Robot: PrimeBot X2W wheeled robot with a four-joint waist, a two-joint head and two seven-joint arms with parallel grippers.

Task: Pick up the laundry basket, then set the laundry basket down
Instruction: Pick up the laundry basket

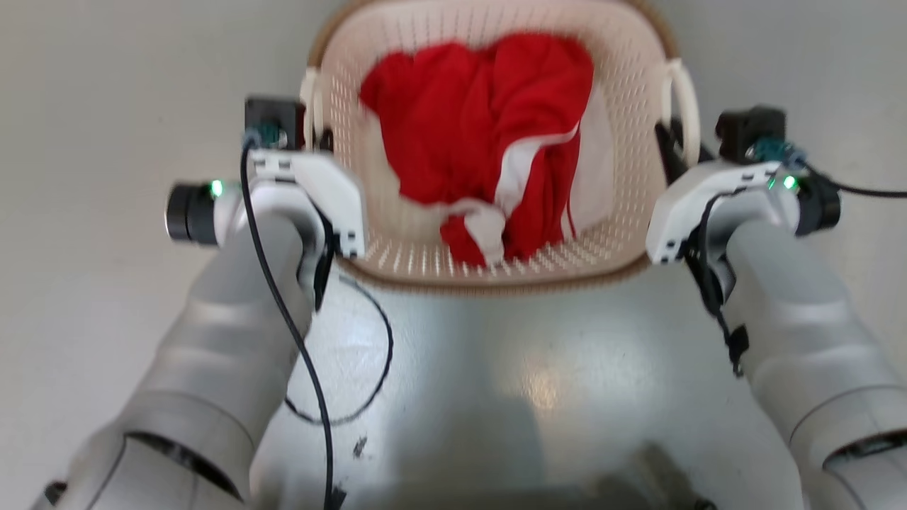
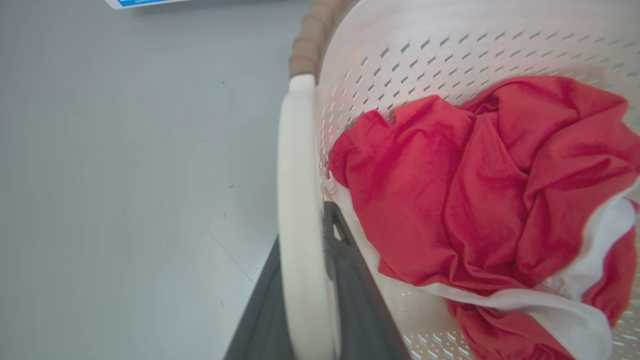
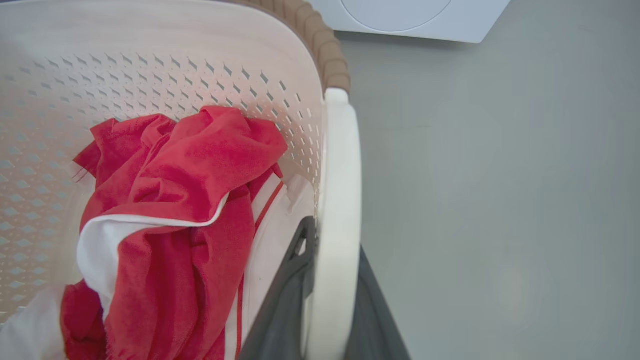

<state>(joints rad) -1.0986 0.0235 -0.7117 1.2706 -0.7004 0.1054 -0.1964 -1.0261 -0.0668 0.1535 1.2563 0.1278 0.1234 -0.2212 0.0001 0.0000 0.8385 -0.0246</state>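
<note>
basket [image 1: 489,278] dead ahead, centred between my arms, red clothes [image 1: 482,142] inside. left gripper [image 2: 305,240] clamped across its left handle [image 2: 297,190], right gripper [image 3: 334,245] across the right handle [image 3: 341,170]. symmetric hold, so i'd move both together.

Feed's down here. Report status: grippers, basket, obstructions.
Left gripper shut on laundry basket by left handle; right gripper shut on right handle. Red-and-white garment inside. No obstruction seen beside either handle.

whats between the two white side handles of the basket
A crumpled red and white garment inside the cream perforated plastic laundry basket, between left handle and right handle; head view.
</note>
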